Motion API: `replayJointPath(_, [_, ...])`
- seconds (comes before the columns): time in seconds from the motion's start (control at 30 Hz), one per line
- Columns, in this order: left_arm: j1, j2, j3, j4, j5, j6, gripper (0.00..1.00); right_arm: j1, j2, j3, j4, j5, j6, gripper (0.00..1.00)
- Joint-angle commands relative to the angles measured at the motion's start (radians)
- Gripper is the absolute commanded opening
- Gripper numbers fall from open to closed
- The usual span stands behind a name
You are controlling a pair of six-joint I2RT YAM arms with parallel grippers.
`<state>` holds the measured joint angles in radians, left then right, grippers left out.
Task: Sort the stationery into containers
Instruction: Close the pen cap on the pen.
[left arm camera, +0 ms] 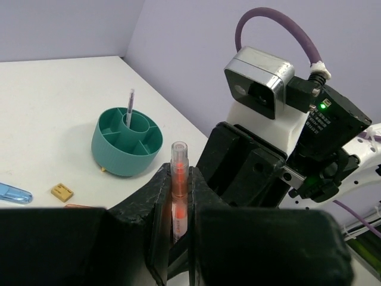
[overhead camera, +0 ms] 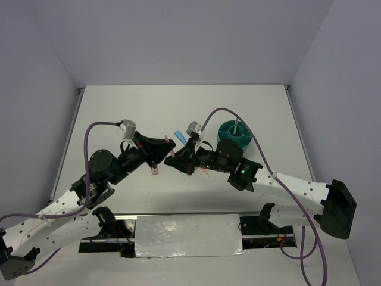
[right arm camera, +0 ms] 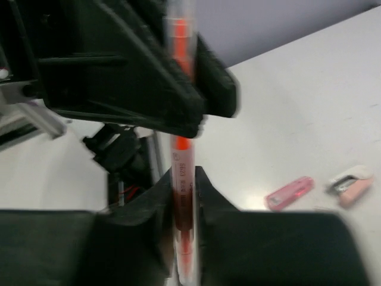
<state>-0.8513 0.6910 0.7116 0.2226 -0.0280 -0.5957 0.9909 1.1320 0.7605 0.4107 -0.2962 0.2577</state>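
My left gripper (left arm camera: 178,205) clamps the thin orange-red plastic pen (left arm camera: 178,164) upright so my right gripper (right arm camera: 183,205), closed on its other end, can carry it to the round teal cup (left arm camera: 119,158).

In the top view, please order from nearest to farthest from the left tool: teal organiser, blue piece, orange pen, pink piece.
1. The orange pen: clamped in the left tool itself.
2. The blue piece, just beyond it, and the pink piece, on its near side: too close to call.
3. The teal organiser: far right.
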Motion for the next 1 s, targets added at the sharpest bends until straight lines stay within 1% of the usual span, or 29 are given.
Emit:
replayJointPath(0.0, [-0.005,0.002,0.035,0.052,0.04,0.01,0.0,0.002,-0.003,0.01,0.057,-0.027,0.0,0.08])
replayJointPath(0.03, [-0.005,0.005,0.035,0.047,0.036,0.01,0.0,0.002,-0.009,0.01,0.065,-0.035,0.005,0.01])
replayJointPath(0.07, [-0.005,0.007,0.035,0.041,0.034,0.011,0.0,0.002,-0.014,0.01,0.072,-0.047,0.009,0.0])
replayJointPath(0.1, [-0.005,0.013,0.038,0.037,0.036,0.014,0.03,0.002,-0.02,0.005,0.079,-0.052,0.017,0.0])
replayJointPath(0.13, [-0.005,0.015,0.04,0.031,0.04,0.019,0.13,0.002,-0.032,0.002,0.085,-0.054,0.023,0.0])
replayJointPath(0.17, [-0.005,0.019,0.043,0.023,0.036,0.019,0.26,0.002,-0.037,-0.001,0.092,-0.054,0.029,0.0])
replayJointPath(0.2, [-0.005,0.021,0.054,0.018,0.036,0.022,0.33,0.002,-0.041,-0.004,0.091,-0.049,0.031,0.0])
replayJointPath(0.23, [-0.005,0.021,0.057,0.014,0.037,0.034,0.43,0.002,-0.05,-0.003,0.086,-0.046,0.035,0.0])
replayJointPath(0.27, [-0.005,0.022,0.068,0.001,0.033,0.033,0.63,0.0,-0.054,-0.001,0.079,-0.026,0.035,0.0])
replayJointPath(0.3, [-0.006,0.019,0.072,-0.006,0.027,0.033,0.68,0.0,-0.055,0.002,0.067,-0.017,0.034,0.0])
replayJointPath(0.33, [-0.005,0.016,0.081,-0.018,-0.008,0.036,0.7,0.0,-0.057,0.003,0.05,-0.006,0.032,0.0])
replayJointPath(0.37, [-0.005,0.012,0.095,-0.064,-0.065,0.037,0.7,0.003,-0.055,0.006,0.039,0.008,0.032,0.0])
replayJointPath(0.47, [-0.005,0.001,0.149,-0.107,-0.118,0.053,0.7,0.005,-0.046,0.019,0.008,0.016,0.028,0.0])
replayJointPath(0.73, [-0.005,0.024,0.23,-0.141,-0.119,0.066,0.68,0.014,-0.014,0.059,-0.039,0.049,0.018,0.0])
replayJointPath(0.83, [-0.005,0.042,0.247,-0.169,-0.134,0.057,0.65,0.017,-0.011,0.068,-0.046,0.054,0.015,0.0])
replayJointPath(0.93, [-0.005,0.065,0.255,-0.193,-0.151,0.053,0.6,0.018,-0.011,0.074,-0.049,0.051,0.015,0.0])
replayJointPath(0.97, [-0.005,0.067,0.252,-0.192,-0.15,0.053,0.57,0.018,-0.011,0.077,-0.049,0.049,0.012,0.0])
